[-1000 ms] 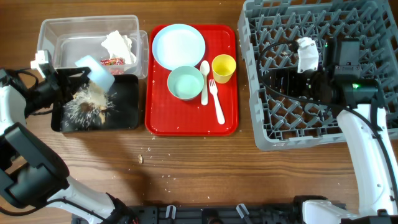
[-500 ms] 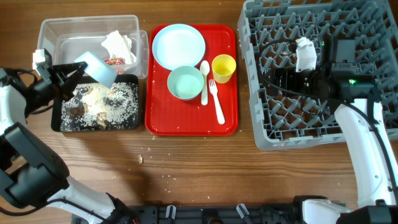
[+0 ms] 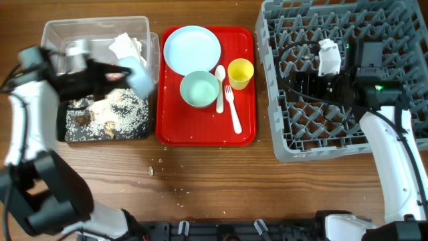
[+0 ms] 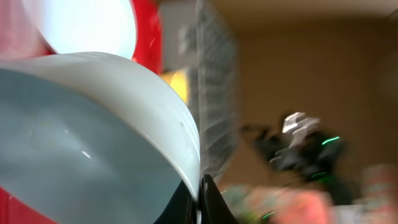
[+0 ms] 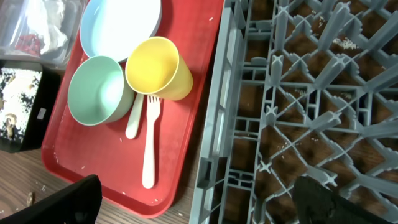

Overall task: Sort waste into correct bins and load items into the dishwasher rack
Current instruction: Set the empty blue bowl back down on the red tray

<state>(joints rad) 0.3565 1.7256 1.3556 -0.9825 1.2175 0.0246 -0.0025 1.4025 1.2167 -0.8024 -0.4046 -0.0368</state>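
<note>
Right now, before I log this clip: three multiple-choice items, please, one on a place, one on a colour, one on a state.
1. The food scraps lie in: A the clear tub; B the black tray; C the rack.
2. The cup is: A yellow; B red; C white.
3. The left hand is: A open; B shut on nothing; C shut on a bowl.
Answers: 1 B, scraps and rice cover its floor; 2 A, plainly yellow from overhead; 3 C, the bowl's rim sits pinched in it.
</note>
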